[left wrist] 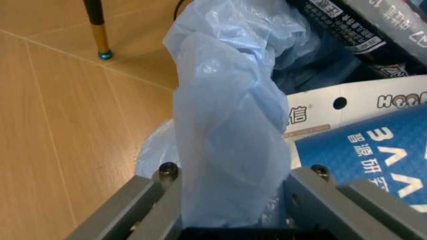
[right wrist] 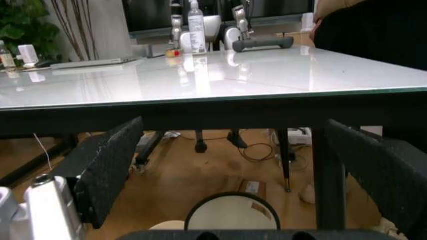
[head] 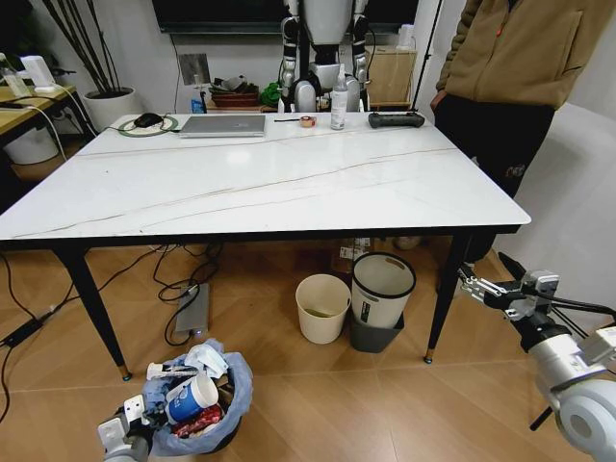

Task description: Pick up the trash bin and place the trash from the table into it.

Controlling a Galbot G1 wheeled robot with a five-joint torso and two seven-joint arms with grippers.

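Observation:
The trash bin point(head: 207, 409), dark and lined with a crinkly light-blue bag point(left wrist: 227, 130), stands on the wooden floor in front of the table's left end. Trash fills it: a blue-and-white paper cup point(head: 192, 397), a crushed red can point(head: 199, 422), white papers point(head: 207, 359) and printed packets point(left wrist: 360, 150). My left gripper point(head: 142, 421) is at the bin's left side, its fingers point(left wrist: 150, 200) shut on the bag-covered rim. My right gripper point(head: 478, 285) is held open, at about tabletop height in front of the table's right part. The white table point(head: 289, 183) carries no litter.
A cream bin point(head: 322, 308) and a white bin with a black rim point(head: 382, 287) stand under the table. At the table's far edge lie a laptop point(head: 223, 125), a spray bottle point(head: 339, 101) and a black handset point(head: 396, 119). A person point(head: 510, 67) stands at the far right corner.

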